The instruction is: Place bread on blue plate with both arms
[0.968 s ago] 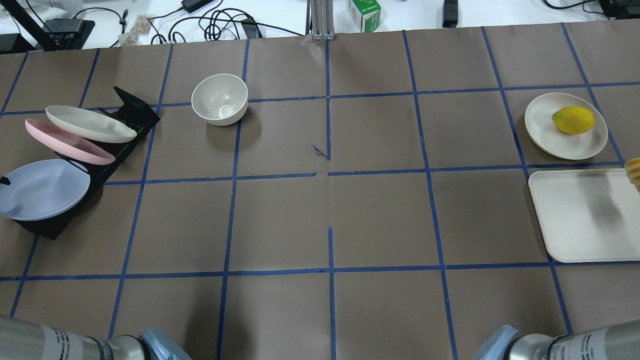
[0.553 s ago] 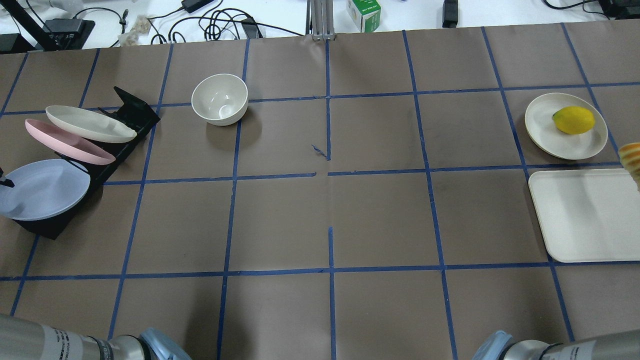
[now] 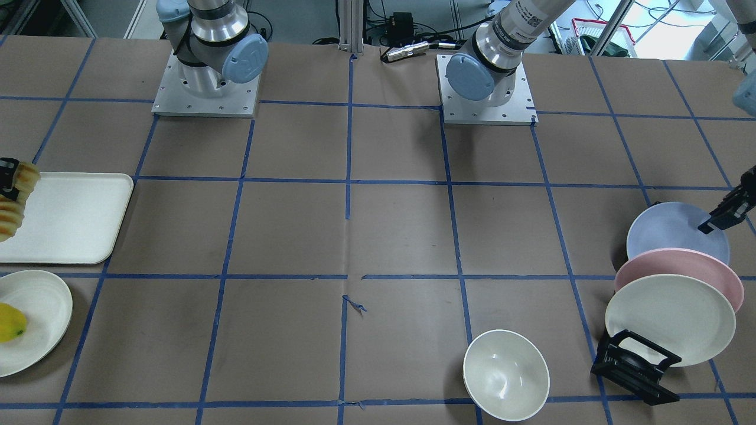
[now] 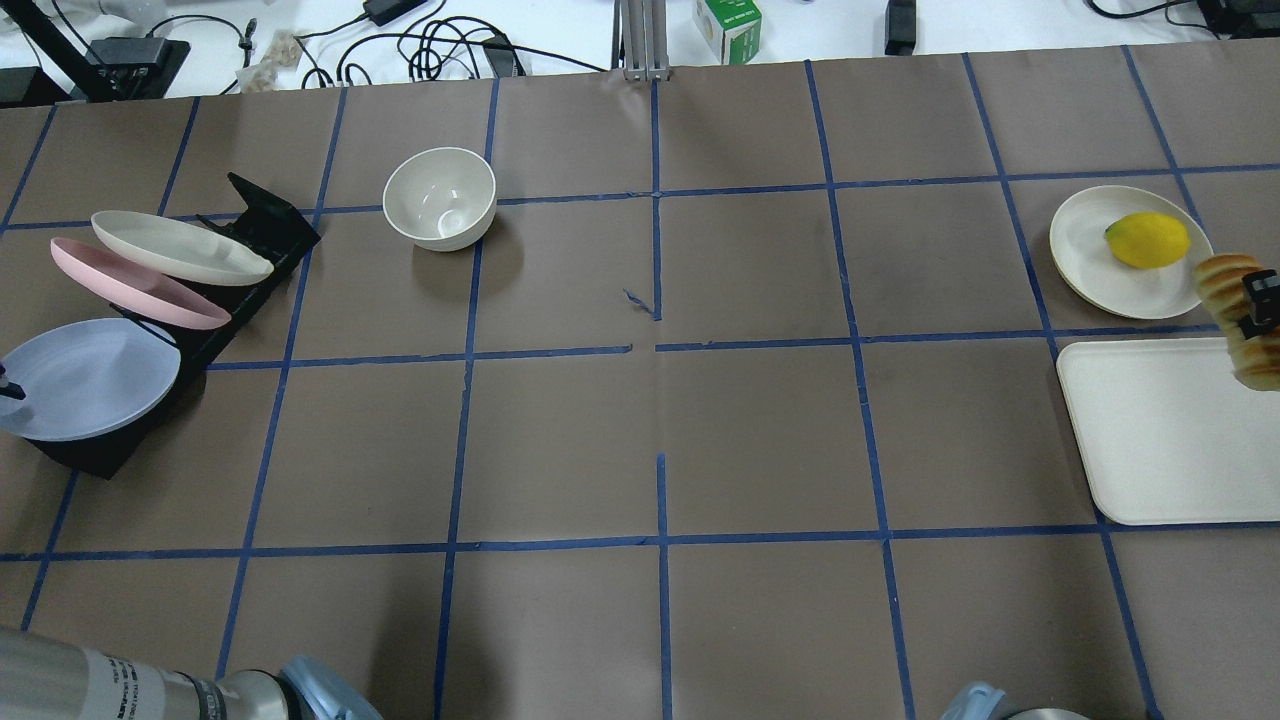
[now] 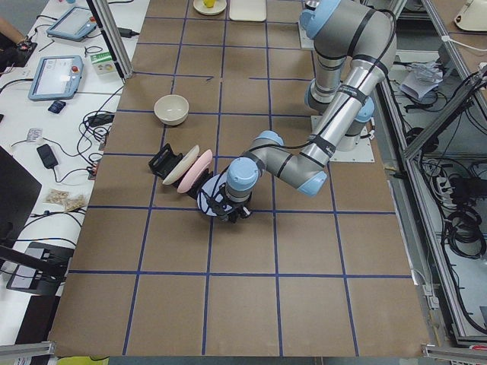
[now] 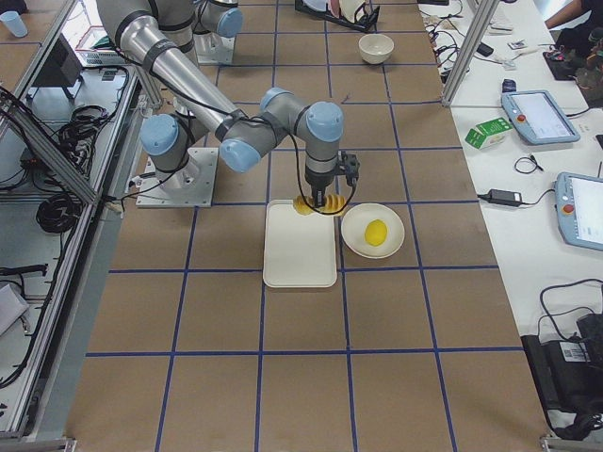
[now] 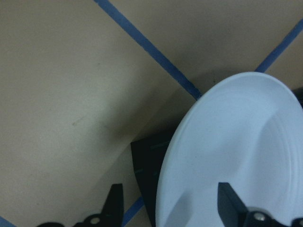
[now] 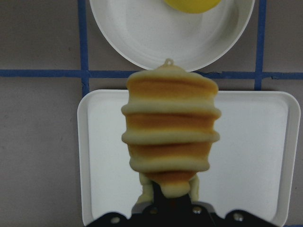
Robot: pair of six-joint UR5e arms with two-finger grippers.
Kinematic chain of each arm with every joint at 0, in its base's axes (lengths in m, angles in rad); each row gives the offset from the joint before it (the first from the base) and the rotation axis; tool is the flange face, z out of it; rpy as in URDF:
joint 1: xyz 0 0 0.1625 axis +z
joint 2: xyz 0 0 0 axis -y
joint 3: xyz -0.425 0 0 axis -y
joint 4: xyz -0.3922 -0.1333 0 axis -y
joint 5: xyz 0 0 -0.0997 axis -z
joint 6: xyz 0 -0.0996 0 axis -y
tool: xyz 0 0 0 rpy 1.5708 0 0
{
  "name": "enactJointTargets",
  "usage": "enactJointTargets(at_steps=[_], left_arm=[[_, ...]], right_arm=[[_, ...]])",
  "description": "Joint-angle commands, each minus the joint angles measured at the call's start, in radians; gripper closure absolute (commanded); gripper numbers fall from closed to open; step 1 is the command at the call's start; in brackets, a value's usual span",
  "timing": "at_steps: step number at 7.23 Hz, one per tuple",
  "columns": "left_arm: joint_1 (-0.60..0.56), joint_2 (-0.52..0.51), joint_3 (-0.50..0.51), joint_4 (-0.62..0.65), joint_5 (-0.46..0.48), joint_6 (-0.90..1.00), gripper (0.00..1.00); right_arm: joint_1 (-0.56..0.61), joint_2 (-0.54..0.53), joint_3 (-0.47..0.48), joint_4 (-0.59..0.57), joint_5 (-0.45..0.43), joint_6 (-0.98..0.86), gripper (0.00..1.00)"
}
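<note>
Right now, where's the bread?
Overhead view, far right edge: the bread is held in the right gripper, above the far edge of the white tray, beside the cream plate with the yellow fruit.

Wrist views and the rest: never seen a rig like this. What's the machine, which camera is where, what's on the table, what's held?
Two silver-grey jointed robot arms, left arm and right arm, share a brown, blue-gridded table. Four fixed cameras: one behind and above the robot, one facing it, one at each table end; each wrist carries another. On the table: a black rack holding a pale blue plate, a pink plate and an off-white plate; a white bowl; a cream rectangular tray; a round cream plate with a yellow fruit. The right end effector is shut on a pale-yellow, orange-ridged bread loaf above the tray's edge. The left end effector is open, fingers straddling the blue plate's rim.
</note>
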Motion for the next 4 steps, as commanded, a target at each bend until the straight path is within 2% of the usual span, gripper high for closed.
enactJointTargets(at_steps=[1, 2, 4], left_arm=[[-0.001, 0.005, 0.002, -0.004, 0.033, 0.002, 0.96], [-0.001, 0.014, 0.003, -0.007, 0.077, 0.002, 1.00], [-0.003, 0.040, 0.006, -0.007, 0.081, 0.002, 1.00]], right_arm=[[0.043, -0.022, -0.023, 0.044, -0.008, 0.038, 1.00], [0.051, -0.021, -0.063, 0.114, 0.004, 0.068, 1.00], [0.132, -0.022, -0.126, 0.202, 0.003, 0.158, 1.00]])
